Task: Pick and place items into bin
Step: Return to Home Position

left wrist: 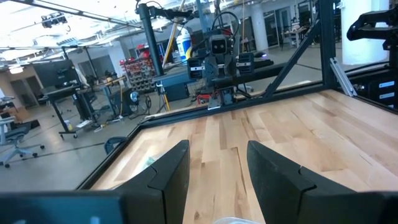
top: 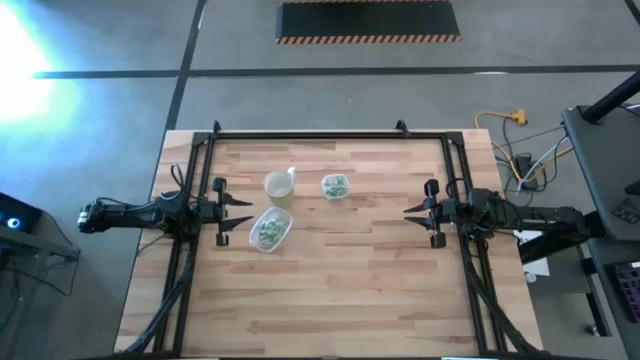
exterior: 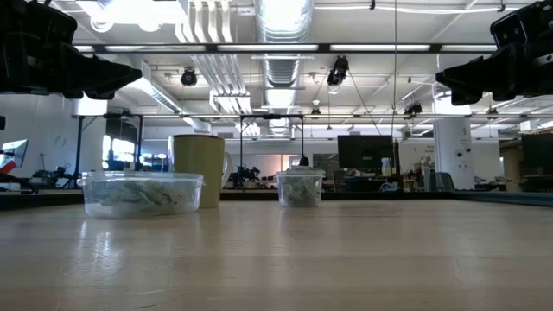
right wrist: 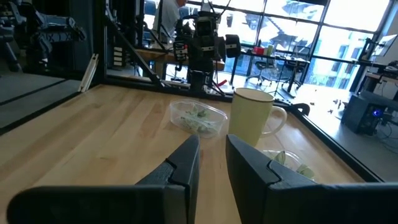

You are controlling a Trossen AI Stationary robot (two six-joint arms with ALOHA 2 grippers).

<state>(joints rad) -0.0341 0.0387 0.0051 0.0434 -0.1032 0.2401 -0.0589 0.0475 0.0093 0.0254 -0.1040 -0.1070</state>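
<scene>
- Left end effector (top: pixel 248 213) hangs at the left edge of the surface (top: pixel 350 290), clear of the wood, pointing inward. On its wrist cam I see the fingers (left wrist: pixel 171 171) well apart with nothing between them.
- Right end effector (top: pixel 412 214) sits opposite at the right edge, also clear of the wood. Its fingers (right wrist: pixel 186 163) are apart by a narrower gap, and nothing is held.
- Items (top: pixel 268 232): pale-green and white crinkled pieces. Every one I can make out lies inside one of two clear bins.
- Lower bin (top: pixel 288 226): just in front of the left end effector, flat on the wood, with items heaped across its floor.
- Upper bin (top: pixel 346 181): the smaller one, near mid-surface, well apart from both end effectors, also holding items.
- Cup (top: pixel 279 186): upright, pale yellowish, left of the upper bin and apart from it. It stands just beside the lower bin's far side, and I can't tell if they touch.
</scene>
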